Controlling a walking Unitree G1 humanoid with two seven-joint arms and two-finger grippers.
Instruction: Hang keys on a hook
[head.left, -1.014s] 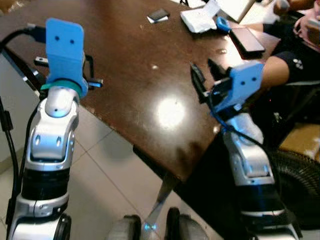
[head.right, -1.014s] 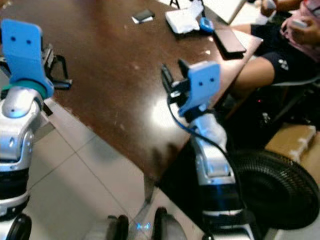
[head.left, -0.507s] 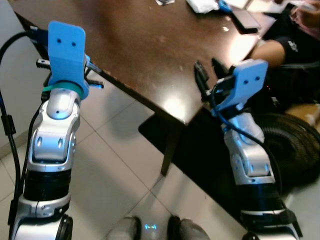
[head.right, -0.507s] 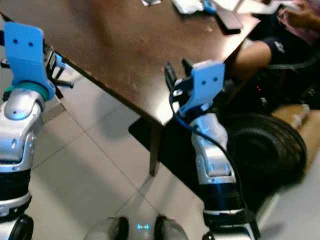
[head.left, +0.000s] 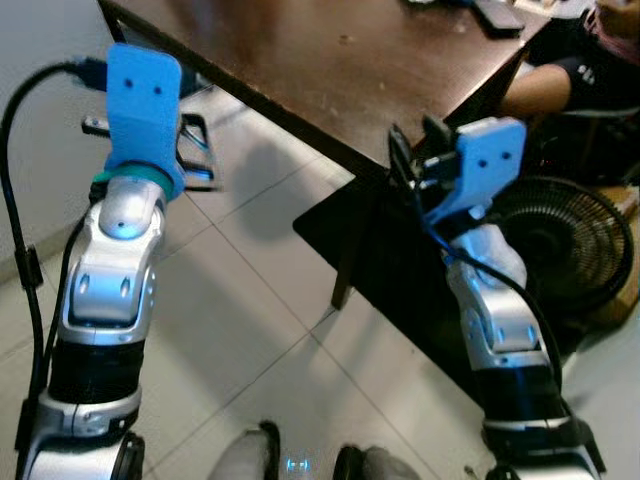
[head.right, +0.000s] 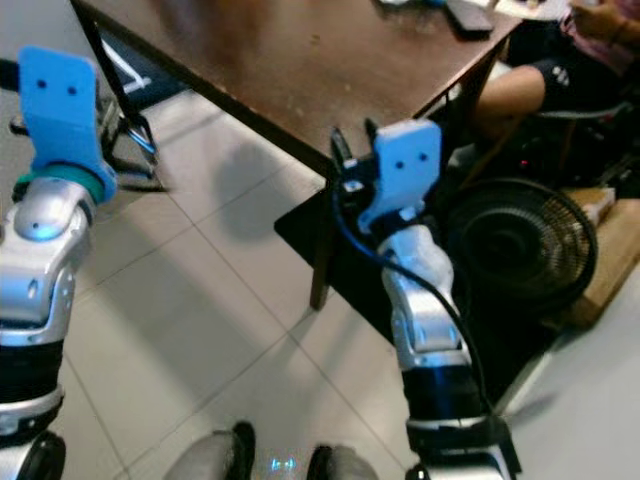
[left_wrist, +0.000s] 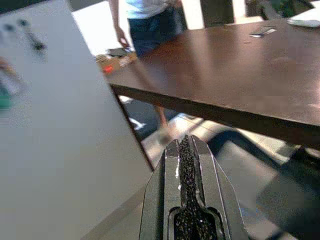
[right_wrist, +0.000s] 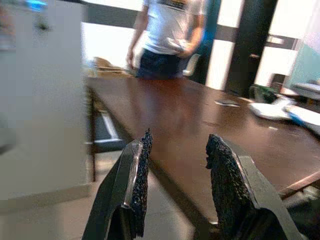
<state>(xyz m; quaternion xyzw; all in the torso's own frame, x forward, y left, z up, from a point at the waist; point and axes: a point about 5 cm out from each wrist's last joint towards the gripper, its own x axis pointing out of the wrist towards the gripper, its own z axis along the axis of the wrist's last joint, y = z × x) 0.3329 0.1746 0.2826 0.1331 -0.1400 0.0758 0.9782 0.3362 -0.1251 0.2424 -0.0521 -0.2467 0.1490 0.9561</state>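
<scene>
My left gripper (left_wrist: 186, 150) is shut with nothing between its fingers, held up in front of a white panel (left_wrist: 55, 125). Small dark items (left_wrist: 30, 35) and a green one (left_wrist: 4, 95) hang on that panel, too blurred to name. My right gripper (right_wrist: 177, 150) is open and empty, raised well above the height of the dark brown table (head.left: 330, 60). In the left eye view its two black fingers (head.left: 400, 155) stick up beside the blue wrist mount (head.left: 480, 165). The left arm's blue mount (head.left: 145, 90) stands over the tiled floor.
A black floor fan (head.left: 560, 240) stands by my right arm. A seated person (head.left: 560, 80) is at the table's right end and another person (right_wrist: 170, 40) stands beyond its far end. A phone (left_wrist: 262, 32) and papers (right_wrist: 272, 107) lie on it. A black metal frame (head.right: 130, 150) is part of the left gripper.
The whole picture has shifted: the table has slid toward the top and floor tiles now lie under both arms, so the camera moved back. Both grippers have turned a little.
</scene>
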